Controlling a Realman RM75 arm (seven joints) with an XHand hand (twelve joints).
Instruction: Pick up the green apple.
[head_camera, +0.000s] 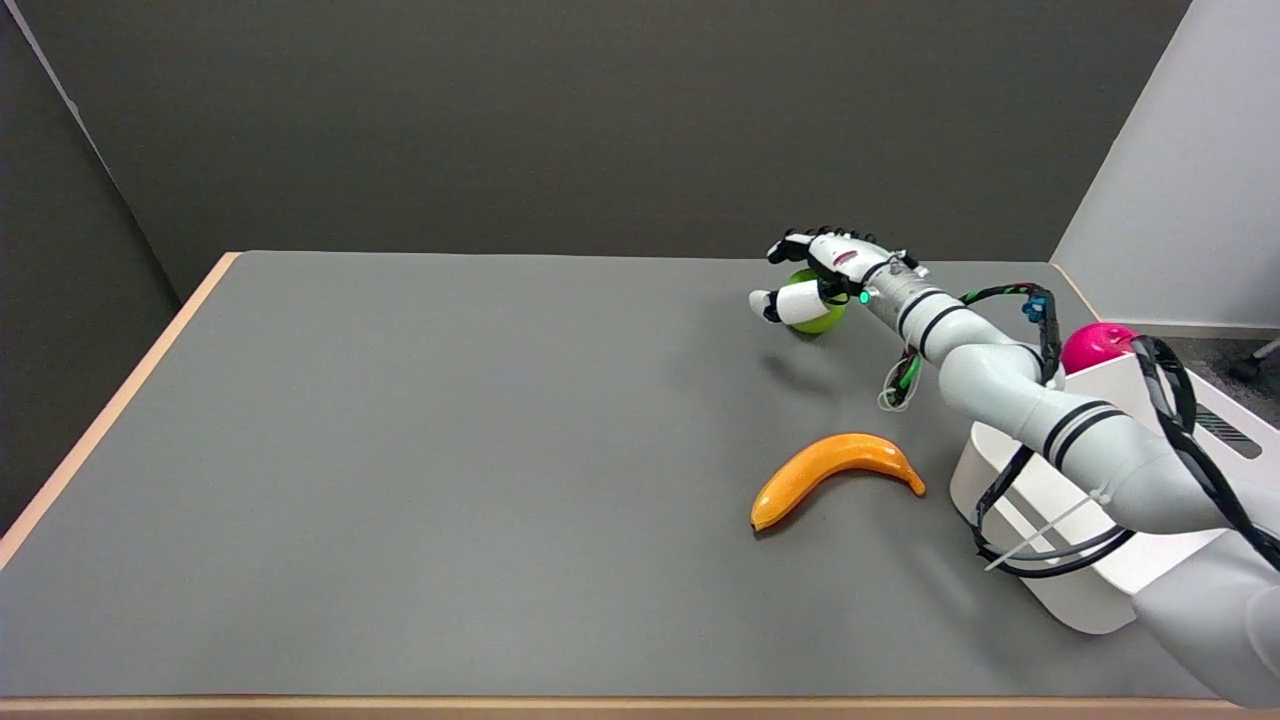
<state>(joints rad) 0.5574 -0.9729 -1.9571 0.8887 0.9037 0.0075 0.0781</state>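
Nearest, the right arm crosses a white bin (1060, 590), hiding part of it. An orange banana (835, 472) lies on the grey worktop (400, 480). Far right, the robot hand (815, 275) wraps around the green apple (822, 318), fingers covering its top; whether the apple still touches the worktop is unclear.

table (400, 450): matt grey, wood edge | banana (835, 470): glossy, smooth | bin (1100, 560): white plastic
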